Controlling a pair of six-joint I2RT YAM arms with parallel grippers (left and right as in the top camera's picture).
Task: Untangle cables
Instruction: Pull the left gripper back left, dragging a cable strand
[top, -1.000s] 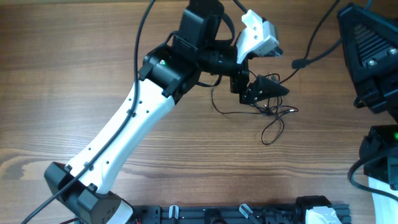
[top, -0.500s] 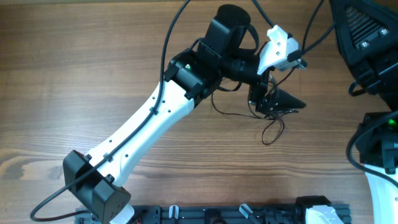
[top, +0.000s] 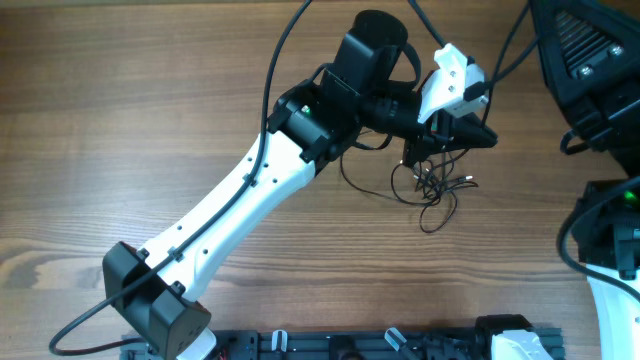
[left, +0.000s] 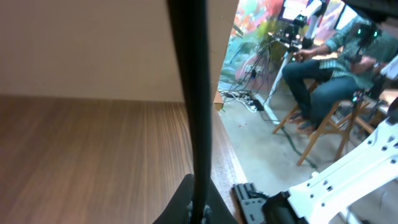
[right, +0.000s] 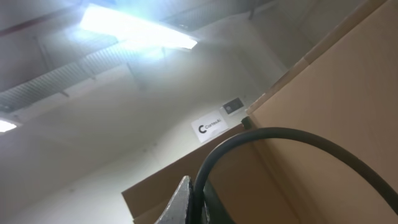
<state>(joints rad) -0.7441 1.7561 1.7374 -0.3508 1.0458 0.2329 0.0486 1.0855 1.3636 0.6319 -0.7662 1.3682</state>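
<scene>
- The very thin black cables (top: 432, 186) lie in a loose, messy tangle on the brown wooden bench (top: 120, 110). In the overhead view they sit a bit right of the middle.
- One round loop is on the left side of the tangle. Another loop lies at the near end, and a short end pokes out to the right.
- A few strands rise from the tangle toward the black left gripper (top: 482, 136), which hangs high above them on the far side.
- The left gripper has its two fingers pressed together, pointing to the right. A strand is pinched between them.
- In the left wrist view those fingers meet at the bottom edge. A thin black cable (left: 194, 93) held between them runs straight up in front of the camera.
- The long white left arm (top: 230, 215) reaches from the near left corner across the bench to the tangle.
- The black right arm (top: 590, 70) stays at the right edge of the bench, well apart from the tangle.
- The right gripper (right: 194, 208) points up at the ceiling with its fingers closed tight.
- Above it are a bright long ceiling light (right: 137, 28), a brown cardboard box (right: 336, 93) and a thick curved black cable (right: 292, 138).
- Past the bench edge, a person in blue jeans (left: 320, 68) sits on a wooden stool.
</scene>
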